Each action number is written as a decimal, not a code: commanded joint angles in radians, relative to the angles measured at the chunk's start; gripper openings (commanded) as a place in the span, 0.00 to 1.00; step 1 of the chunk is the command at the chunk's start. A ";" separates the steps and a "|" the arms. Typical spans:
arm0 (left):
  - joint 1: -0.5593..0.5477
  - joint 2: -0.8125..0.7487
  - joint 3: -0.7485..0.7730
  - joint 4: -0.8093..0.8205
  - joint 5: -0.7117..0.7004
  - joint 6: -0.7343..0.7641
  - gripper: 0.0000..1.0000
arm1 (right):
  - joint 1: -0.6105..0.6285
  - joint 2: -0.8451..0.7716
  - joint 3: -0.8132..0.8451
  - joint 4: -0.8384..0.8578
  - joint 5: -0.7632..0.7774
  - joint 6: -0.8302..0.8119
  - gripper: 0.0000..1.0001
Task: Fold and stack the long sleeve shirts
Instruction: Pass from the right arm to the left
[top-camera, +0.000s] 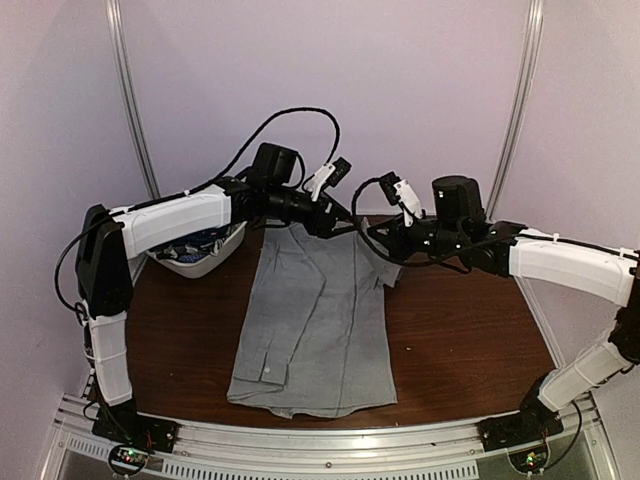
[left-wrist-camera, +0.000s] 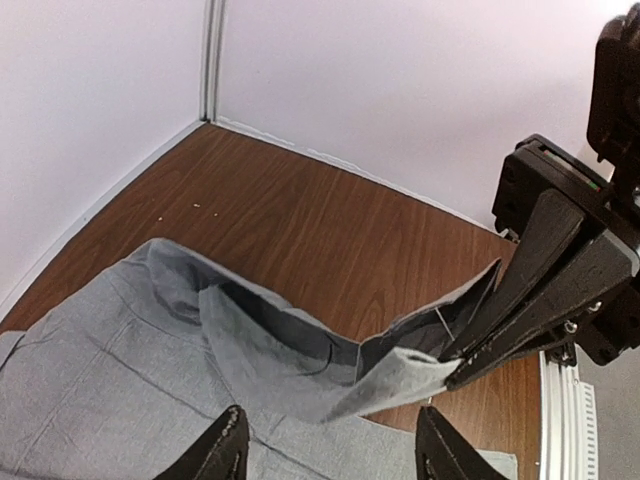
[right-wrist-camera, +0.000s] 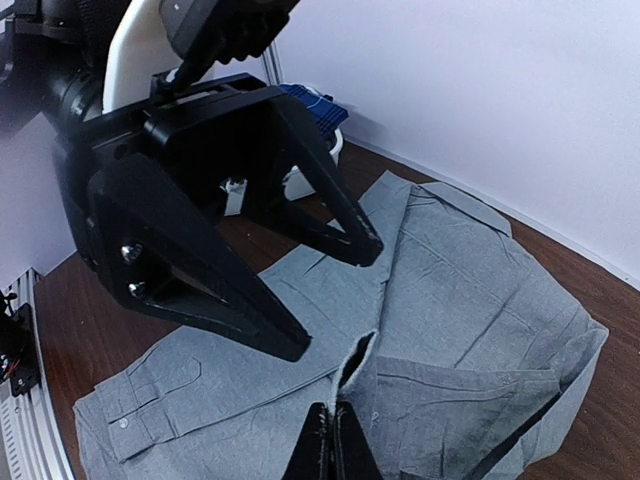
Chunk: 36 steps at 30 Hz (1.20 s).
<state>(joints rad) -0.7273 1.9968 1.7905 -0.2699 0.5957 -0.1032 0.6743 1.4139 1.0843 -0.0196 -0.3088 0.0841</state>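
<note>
- The grey shirt (top-camera: 315, 320) lies flat on the brown table (top-camera: 470, 340), hem toward the near edge and collar at the far end.
- The right gripper (top-camera: 366, 231) has its jaws clamped on a raised flap at the shirt's far edge.
- Just beside it, the left gripper (top-camera: 335, 222) hovers over the collar, jaws apart, holding nothing.
- At the far left, a white basket (top-camera: 205, 265) holds a blue plaid shirt (top-camera: 195, 243).

Both arms reach to the far end of the grey shirt (top-camera: 315, 320).
The shirt lies lengthwise on the brown table (top-camera: 470, 340), with a cuff at its near left corner. The left gripper (top-camera: 338, 222) and right gripper (top-camera: 370, 233) sit close together at the collar end, where the cloth lifts. A white basket (top-camera: 205, 262) holding blue cloth (top-camera: 195, 243) sits far left, partly under the left arm.
</note>
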 joint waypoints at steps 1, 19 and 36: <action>-0.007 0.027 0.024 0.070 0.137 0.138 0.59 | 0.029 -0.011 0.018 -0.037 -0.017 -0.025 0.00; -0.032 0.102 0.087 -0.027 0.264 0.181 0.44 | 0.045 -0.008 0.028 -0.086 0.034 -0.060 0.00; -0.032 0.109 0.095 -0.070 0.257 0.192 0.12 | 0.045 -0.010 0.027 -0.088 0.057 -0.057 0.00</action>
<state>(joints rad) -0.7547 2.0892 1.8572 -0.3473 0.8444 0.0856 0.7120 1.4139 1.0870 -0.1181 -0.2665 0.0292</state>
